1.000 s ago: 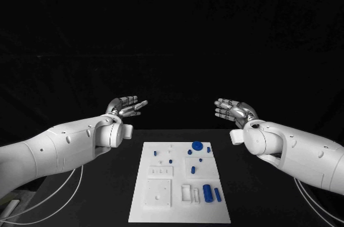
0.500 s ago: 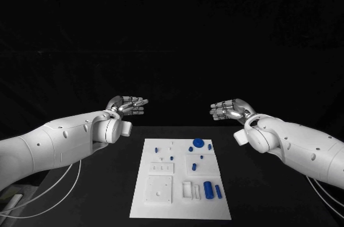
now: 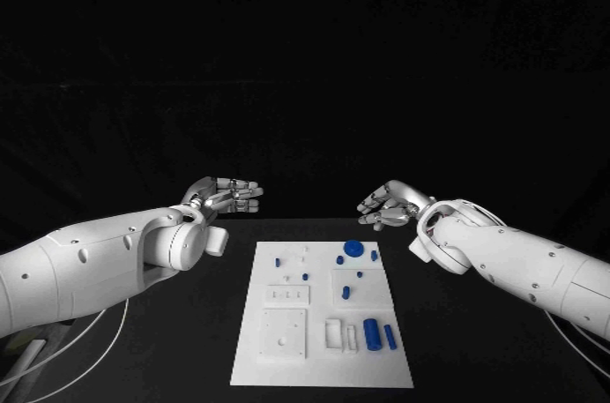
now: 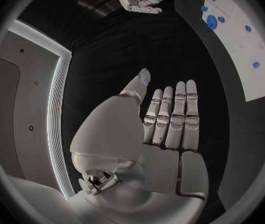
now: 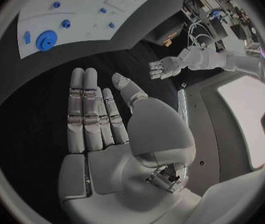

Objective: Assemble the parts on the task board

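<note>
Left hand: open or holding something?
Open. The left hand holds nothing; its fingers lie straight, well off the task board.

2 glossy white arms with small dark screw holes, thin white cables beneath, silver segmented left robot hand (image 3: 226, 194), right robot hand (image 3: 390, 204)

We take this for a robotics lab: a matt black worktop (image 3: 509, 350) against black backdrop, and a cluttered bench of cabled electronic equipment (image 5: 216, 17) at the side.
</note>
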You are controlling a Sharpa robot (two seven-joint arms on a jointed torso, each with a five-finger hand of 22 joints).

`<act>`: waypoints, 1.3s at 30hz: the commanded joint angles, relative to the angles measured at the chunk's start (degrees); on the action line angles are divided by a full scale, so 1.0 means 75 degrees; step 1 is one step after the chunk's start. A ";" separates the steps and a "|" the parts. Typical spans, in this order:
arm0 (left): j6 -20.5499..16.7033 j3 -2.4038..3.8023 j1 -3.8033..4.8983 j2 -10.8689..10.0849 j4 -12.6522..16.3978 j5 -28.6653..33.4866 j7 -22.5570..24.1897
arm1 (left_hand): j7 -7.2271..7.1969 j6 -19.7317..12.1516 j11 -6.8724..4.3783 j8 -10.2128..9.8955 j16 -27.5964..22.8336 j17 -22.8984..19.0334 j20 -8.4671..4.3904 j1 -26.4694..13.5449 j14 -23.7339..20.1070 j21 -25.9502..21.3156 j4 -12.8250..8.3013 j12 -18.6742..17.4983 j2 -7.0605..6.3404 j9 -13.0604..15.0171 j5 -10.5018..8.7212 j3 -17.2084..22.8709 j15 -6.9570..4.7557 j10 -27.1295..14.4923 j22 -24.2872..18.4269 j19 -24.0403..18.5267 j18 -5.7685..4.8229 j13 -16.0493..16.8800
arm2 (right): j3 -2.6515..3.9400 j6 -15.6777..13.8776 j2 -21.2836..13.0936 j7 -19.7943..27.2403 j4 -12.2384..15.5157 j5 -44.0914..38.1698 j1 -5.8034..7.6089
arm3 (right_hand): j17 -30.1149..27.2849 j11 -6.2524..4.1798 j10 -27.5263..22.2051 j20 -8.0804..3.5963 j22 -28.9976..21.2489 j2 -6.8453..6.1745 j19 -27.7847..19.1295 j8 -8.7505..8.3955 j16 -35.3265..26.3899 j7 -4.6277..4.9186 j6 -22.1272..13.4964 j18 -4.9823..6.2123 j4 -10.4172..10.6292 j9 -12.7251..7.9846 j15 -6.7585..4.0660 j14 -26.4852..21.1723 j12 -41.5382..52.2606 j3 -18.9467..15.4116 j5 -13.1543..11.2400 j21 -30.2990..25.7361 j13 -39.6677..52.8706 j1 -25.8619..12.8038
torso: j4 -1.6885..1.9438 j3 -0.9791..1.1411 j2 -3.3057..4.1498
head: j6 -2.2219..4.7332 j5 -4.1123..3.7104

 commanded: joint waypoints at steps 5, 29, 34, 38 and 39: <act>0.0541 0.0010 0.0113 -0.0203 0.0694 -0.0109 0.0125 | 0.0016 -0.0077 0.0016 0.0005 0.0008 -0.0003 0.0030 -0.0068 -0.0012 0.0110 -0.0137 0.0029 0.0053 0.0002 0.0006 -0.0083 0.0070 -0.0060 -0.0001 -0.0077 -0.0031 0.0003 | 0.0004 0.0297 0.0173 -0.1053 -0.0010 -0.3250 -0.0003 | 0.1609 -0.0069 -0.0008 -0.0079 0.1797 -0.0353 0.0358 0.0022 0.2830 -0.0111 0.0114 0.0503 -0.0001 0.0014 -0.0163 0.0324 0.0034 0.0374 -0.0256 0.1978 0.0009 -0.0028 | 0.0288 0.0175 0.0371 | 0.0165 -0.0247; 0.0562 0.0029 0.0418 -0.0408 0.1296 -0.0191 0.0107 | 0.0049 -0.0089 0.0034 0.0005 0.0007 -0.0006 0.0049 -0.0102 -0.0064 0.0172 -0.0228 0.0029 0.0079 0.0002 0.0021 -0.0147 0.0089 -0.0069 -0.0043 -0.0128 -0.0019 0.0003 | -0.0004 0.0164 0.0805 -0.1976 -0.0500 -0.5158 -0.0206 | 0.1529 -0.0073 -0.0028 -0.0234 0.3227 -0.0855 0.0732 0.0022 0.3809 -0.0169 0.0176 0.0294 0.0135 0.0012 -0.0140 0.0112 0.0033 0.1364 -0.0889 0.1503 0.0008 -0.0040 | 0.0491 0.0514 0.0925 | 0.0144 -0.0327; 0.0569 0.0032 0.0425 -0.0396 0.1300 -0.0197 0.0107 | 0.0060 -0.0093 0.0040 0.0005 0.0008 -0.0005 0.0055 -0.0101 -0.0067 0.0183 -0.0241 0.0029 0.0087 0.0002 0.0028 -0.0151 0.0095 -0.0075 -0.0056 -0.0133 -0.0014 0.0003 | -0.0011 0.0206 0.0865 -0.1980 -0.0560 -0.5206 -0.0233 | 0.1545 -0.0074 0.0012 -0.0234 0.3603 -0.0853 0.0803 0.0023 0.3874 -0.0164 0.0178 0.0307 0.0105 0.0012 -0.0140 0.0099 0.0035 0.1429 -0.0892 0.1290 0.0009 -0.0054 | 0.0503 0.0539 0.0996 | 0.0163 -0.0350; 0.0577 0.0034 0.0427 -0.0384 0.1283 -0.0198 0.0109 | 0.0060 -0.0093 0.0040 0.0005 0.0008 -0.0005 0.0055 -0.0101 -0.0067 0.0183 -0.0241 0.0029 0.0087 0.0002 0.0028 -0.0151 0.0095 -0.0075 -0.0056 -0.0133 -0.0014 0.0003 | -0.0021 0.0240 0.0904 -0.1975 -0.0610 -0.5242 -0.0255 | 0.1550 -0.0074 0.0009 -0.0235 0.3748 -0.0850 0.0828 0.0023 0.3897 -0.0162 0.0179 0.0307 0.0082 0.0012 -0.0138 0.0098 0.0033 0.1472 -0.0886 0.1212 0.0008 -0.0057 | 0.0515 0.0546 0.1045 | 0.0183 -0.0366; 0.0579 0.0034 0.0427 -0.0382 0.1281 -0.0199 0.0110 | 0.0060 -0.0093 0.0040 0.0005 0.0008 -0.0005 0.0055 -0.0101 -0.0067 0.0183 -0.0241 0.0029 0.0087 0.0002 0.0028 -0.0151 0.0095 -0.0075 -0.0056 -0.0133 -0.0014 0.0003 | -0.0026 0.0244 0.0915 -0.1977 -0.0627 -0.5260 -0.0259 | 0.1553 -0.0075 0.0004 -0.0236 0.3806 -0.0855 0.0829 0.0021 0.3905 -0.0169 0.0184 0.0305 0.0076 0.0011 -0.0143 0.0083 0.0030 0.1499 -0.0887 0.1189 0.0007 -0.0064 | 0.0520 0.0549 0.1064 | 0.0191 -0.0372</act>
